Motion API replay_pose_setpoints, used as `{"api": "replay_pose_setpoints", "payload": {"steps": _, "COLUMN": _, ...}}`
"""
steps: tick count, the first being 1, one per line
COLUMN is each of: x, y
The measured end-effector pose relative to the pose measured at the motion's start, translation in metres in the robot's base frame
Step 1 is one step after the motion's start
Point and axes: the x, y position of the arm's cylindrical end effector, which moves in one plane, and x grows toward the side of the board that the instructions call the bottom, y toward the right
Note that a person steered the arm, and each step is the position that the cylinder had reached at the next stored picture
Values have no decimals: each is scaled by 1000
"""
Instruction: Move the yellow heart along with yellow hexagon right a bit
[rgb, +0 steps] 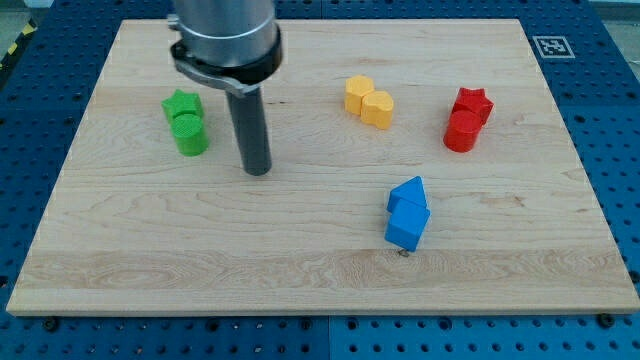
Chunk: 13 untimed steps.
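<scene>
Rod tip (258, 170) of the jawless tool rests on the desk (320, 270), clamped on nothing, left of the touching yellow heart (358, 95) and yellow hexagon (378, 108), well apart from them, seemingly placed to shove both rightward together.

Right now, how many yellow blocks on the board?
2. The yellow hexagon and the yellow heart touch each other at the view's upper centre, left of the red blocks. My tip is well to their left. None looks hidden.
</scene>
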Motion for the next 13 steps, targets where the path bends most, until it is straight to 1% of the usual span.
{"api": "replay_pose_setpoints", "payload": {"steps": 2, "x": 0, "y": 1}}
{"api": "replay_pose_setpoints", "payload": {"steps": 4, "x": 0, "y": 23}}
{"api": "replay_pose_setpoints", "payload": {"steps": 5, "x": -17, "y": 24}}
{"api": "replay_pose_setpoints", "payload": {"steps": 6, "x": -34, "y": 40}}
{"api": "replay_pose_setpoints", "payload": {"steps": 7, "x": -38, "y": 60}}
{"api": "replay_pose_setpoints", "payload": {"steps": 9, "x": -38, "y": 124}}
{"api": "replay_pose_setpoints", "payload": {"steps": 10, "x": -38, "y": 144}}
{"api": "replay_pose_setpoints", "payload": {"steps": 12, "x": -43, "y": 178}}
{"api": "replay_pose_setpoints", "payload": {"steps": 13, "x": -66, "y": 178}}
